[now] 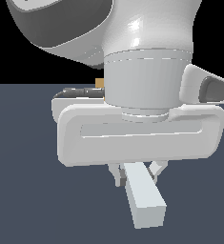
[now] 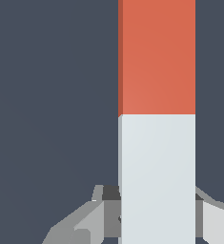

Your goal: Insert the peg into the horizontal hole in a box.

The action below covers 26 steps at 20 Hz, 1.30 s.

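Note:
The peg (image 2: 157, 119) is a long square bar, one half orange-red and the other white. In the wrist view my gripper (image 2: 157, 209) is shut on the white half, with a finger (image 2: 111, 212) against each side. In the exterior view the peg's white end (image 1: 144, 195) sticks out below the hand towards the camera, between the fingers (image 1: 116, 174); its orange half is hidden behind the hand. Only a small tan corner of the box (image 1: 100, 83) shows behind the wrist. The hole is hidden.
The large white hand and arm (image 1: 142, 133) fill most of the exterior view and hide what lies behind them. A dark blue-grey floor (image 1: 23, 190) lies under everything.

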Each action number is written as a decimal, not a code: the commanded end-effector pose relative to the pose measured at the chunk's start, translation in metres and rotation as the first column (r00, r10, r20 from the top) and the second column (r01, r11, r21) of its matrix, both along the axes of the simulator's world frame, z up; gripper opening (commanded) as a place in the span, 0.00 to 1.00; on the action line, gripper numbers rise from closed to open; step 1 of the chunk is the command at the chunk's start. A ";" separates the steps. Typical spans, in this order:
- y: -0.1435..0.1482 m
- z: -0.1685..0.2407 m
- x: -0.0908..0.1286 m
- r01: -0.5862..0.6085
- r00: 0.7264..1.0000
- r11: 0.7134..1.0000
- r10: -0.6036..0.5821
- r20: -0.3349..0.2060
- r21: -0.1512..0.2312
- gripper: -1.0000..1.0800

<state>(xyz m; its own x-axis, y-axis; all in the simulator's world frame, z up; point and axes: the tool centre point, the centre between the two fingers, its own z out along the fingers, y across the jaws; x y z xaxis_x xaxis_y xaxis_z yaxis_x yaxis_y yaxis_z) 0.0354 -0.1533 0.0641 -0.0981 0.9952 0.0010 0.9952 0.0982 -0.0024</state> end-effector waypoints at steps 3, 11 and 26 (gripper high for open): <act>0.056 0.017 0.002 0.000 1.000 1.000 0.000 0.002 -0.001 0.00; 0.155 0.044 0.006 -0.001 1.000 1.000 0.001 0.002 -0.001 0.00; 0.241 0.068 0.014 -0.001 1.000 1.000 0.001 0.002 -0.001 0.00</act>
